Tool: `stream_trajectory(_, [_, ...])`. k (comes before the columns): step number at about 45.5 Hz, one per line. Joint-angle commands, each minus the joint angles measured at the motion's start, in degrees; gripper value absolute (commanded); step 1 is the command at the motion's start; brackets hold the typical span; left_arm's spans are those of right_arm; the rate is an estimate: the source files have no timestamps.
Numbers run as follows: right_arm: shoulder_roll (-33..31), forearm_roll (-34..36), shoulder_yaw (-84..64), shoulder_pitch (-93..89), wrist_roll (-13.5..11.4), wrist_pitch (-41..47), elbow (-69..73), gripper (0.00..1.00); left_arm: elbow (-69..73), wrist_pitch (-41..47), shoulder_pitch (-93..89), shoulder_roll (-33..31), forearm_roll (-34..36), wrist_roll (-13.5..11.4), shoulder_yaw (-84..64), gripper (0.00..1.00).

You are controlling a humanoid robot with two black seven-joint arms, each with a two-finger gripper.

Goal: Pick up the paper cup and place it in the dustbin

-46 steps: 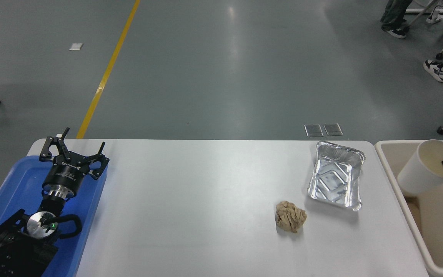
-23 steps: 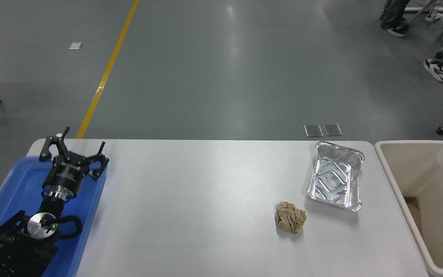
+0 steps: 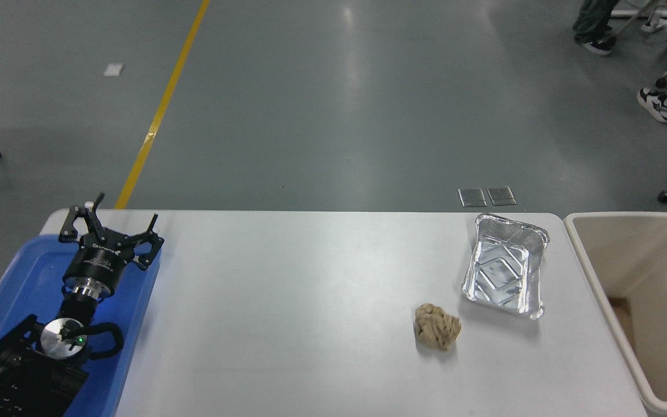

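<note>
The beige dustbin [image 3: 588,260] stands off the table's right end, cut by the picture's right edge. The part of its inside that shows holds no cup. The paper cup is out of view. My right gripper and arm are out of view too. My left gripper [image 3: 110,223] is parked at the lower left over the blue tray [image 3: 26,284], its fingers spread open and empty.
A silver foil tray [image 3: 506,266] lies at the table's far right, close to the dustbin. A crumpled tan paper ball [image 3: 438,327] lies in front of it. People's feet and chair legs show on the floor at the top right.
The right gripper with the paper cup moved to the right over the dustbin and has left the picture. The left arm has not moved.
</note>
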Motion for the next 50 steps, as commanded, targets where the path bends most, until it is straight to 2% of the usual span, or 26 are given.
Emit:
stream_trajectory(1, [8.5,18.8,12.9,-26.5,-0.4,-3.5,-16.1,0.00,0.0,0.0,0.0,0.0,0.0,-0.1,0.0,0.99])
stream_trajectory(7, [12.4,23.3,15.7,-29.7,-2.0,-4.1,-17.4,0.00,0.0,0.0,0.0,0.0,0.0,-0.1,-0.1,0.99])
stream_trajectory(12, [15.8,23.9,19.6,-33.2,-2.9,-6.0,-17.3,0.00,0.0,0.0,0.0,0.0,0.0,-0.1,-0.1,0.99])
stream_trajectory(17, [18.2,23.5,25.4,-37.2,-5.0,-8.1,-17.3,0.00,0.0,0.0,0.0,0.0,0.0,-0.1,-0.1,0.99])
stream_trajectory(27, [19.7,23.5,26.3,-38.3,-5.4,-9.4,-17.7,0.00,0.0,0.0,0.0,0.0,0.0,-0.1,-0.1,0.99])
stream_trajectory(28, [19.6,23.5,26.3,-38.2,-5.4,-9.4,-17.6,0.06,0.0,0.0,-0.1,0.0,0.0,-0.1,-0.1,0.99])
stream_trajectory(29, [19.3,23.5,26.3,-38.1,-5.3,-9.1,-17.6,0.32,0.0,0.0,0.0,0.0,0.0,-0.1,-0.1,0.99])
stream_trajectory(30, [19.1,23.4,26.2,-38.0,-5.3,-9.1,-17.6,0.82,0.0,0.0,0.0,0.0,0.0,-0.1,-0.1,0.99])
stream_trajectory(31, [19.0,23.7,26.3,-37.6,-5.4,-9.1,-17.4,1.00,0.0,0.0,0.0,0.0,0.0,-0.1,-0.1,0.99])
stream_trajectory(40, [15.8,22.8,26.0,-33.6,-5.1,-7.8,-15.1,1.00,0.0,0.0,-0.1,0.0,0.0,-0.1,-0.1,0.99])
stream_trajectory(50, [6.6,16.3,16.0,-18.0,-4.9,-5.4,-2.3,1.00,0.0,0.0,-0.1,0.0,0.0,0.0,0.1,0.99])
